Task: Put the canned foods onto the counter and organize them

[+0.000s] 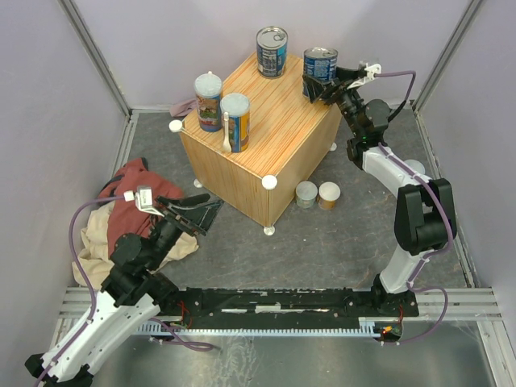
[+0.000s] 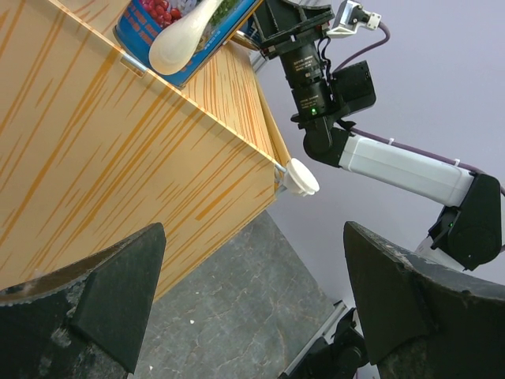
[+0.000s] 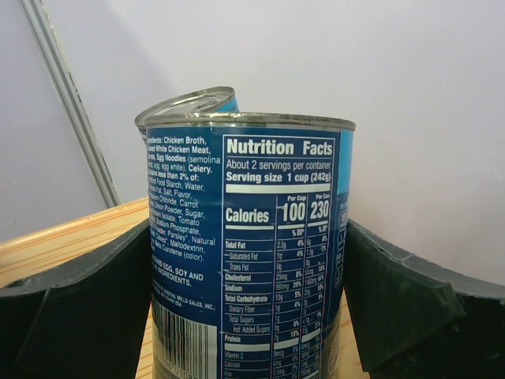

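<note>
The counter (image 1: 278, 121) is a wood-grain cube with white corner caps. My right gripper (image 1: 321, 85) is shut on a blue-labelled can (image 1: 320, 61) at the counter's far right corner; in the right wrist view both fingers press the sides of that can (image 3: 248, 253). A second blue can (image 1: 272, 51) stands at the far corner. Two taller orange and blue cans (image 1: 208, 101) (image 1: 235, 121) stand on the left side. Two short pale-lidded cans (image 1: 306, 193) (image 1: 329, 194) sit on the floor in front. My left gripper (image 1: 205, 211) (image 2: 254, 229) hangs open and empty beside the counter's near left face (image 2: 95, 181).
A red cloth (image 1: 137, 193) and a beige cloth (image 1: 90, 242) lie on the floor under my left arm. A white spoon-shaped piece (image 1: 226, 133) leans on the nearer tall can. Another pale lid (image 1: 415, 167) shows behind the right arm. Walls enclose the grey floor (image 1: 322, 250).
</note>
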Controlling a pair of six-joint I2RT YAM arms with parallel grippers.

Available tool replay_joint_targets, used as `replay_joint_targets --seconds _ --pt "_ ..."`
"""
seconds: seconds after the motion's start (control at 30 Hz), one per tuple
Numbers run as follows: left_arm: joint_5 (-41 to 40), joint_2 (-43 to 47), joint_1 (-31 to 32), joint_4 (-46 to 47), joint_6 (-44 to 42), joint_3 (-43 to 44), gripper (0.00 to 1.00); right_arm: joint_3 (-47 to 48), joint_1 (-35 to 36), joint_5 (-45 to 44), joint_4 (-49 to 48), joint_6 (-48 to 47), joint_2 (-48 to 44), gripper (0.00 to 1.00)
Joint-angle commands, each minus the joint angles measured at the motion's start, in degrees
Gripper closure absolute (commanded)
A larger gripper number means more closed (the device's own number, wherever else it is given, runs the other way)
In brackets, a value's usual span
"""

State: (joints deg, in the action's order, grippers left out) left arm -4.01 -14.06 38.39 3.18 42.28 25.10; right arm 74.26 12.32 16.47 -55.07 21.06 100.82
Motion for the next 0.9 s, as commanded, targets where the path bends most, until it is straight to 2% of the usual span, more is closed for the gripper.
replay_joint_targets --seconds 0.0,0.3,0.63,0.87 --pt "-0.65 0.99 0.21 2.16 -3.52 0.30 0.01 -0.20 -0.19 -1.31 -14.71 0.09 -2.48 0.44" --pt "-0.70 2.07 0.20 1.13 -3.35 0.47 0.01 -5.08 -0.21 -2.40 -16.04 0.74 -3.42 0.32" --pt "-0.31 2.86 0.19 1.16 -2.35 0.55 0.01 -8.47 -0.19 -2.71 -15.25 1.56 -4.11 0.08" --pt "-0.36 3.29 0.16 0.95 -1.64 0.56 0.01 -8.74 -0.10 -2.23 -13.01 1.03 -5.07 0.01"
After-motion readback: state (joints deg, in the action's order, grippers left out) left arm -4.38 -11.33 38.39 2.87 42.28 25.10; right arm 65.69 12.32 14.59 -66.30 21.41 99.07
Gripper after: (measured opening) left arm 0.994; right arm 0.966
